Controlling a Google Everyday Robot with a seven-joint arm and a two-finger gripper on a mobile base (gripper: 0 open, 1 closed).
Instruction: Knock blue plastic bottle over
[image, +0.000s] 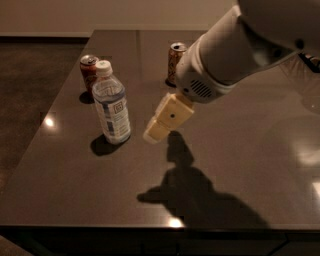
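Observation:
The blue plastic bottle (111, 103) stands upright on the dark table (240, 165), left of centre. It is clear, with a white cap and a blue-and-white label bearing a small square code. My gripper (156, 129) reaches in from the upper right, cream-coloured, pointing down and left. Its tip hangs just right of the bottle's lower half, a small gap apart, above the table.
A red soda can (89, 70) stands just behind and left of the bottle. A gold-brown can (175, 61) stands farther back, partly hidden behind my arm (235, 50). The table's left edge (45, 120) runs close to the bottle, with dark floor beyond.

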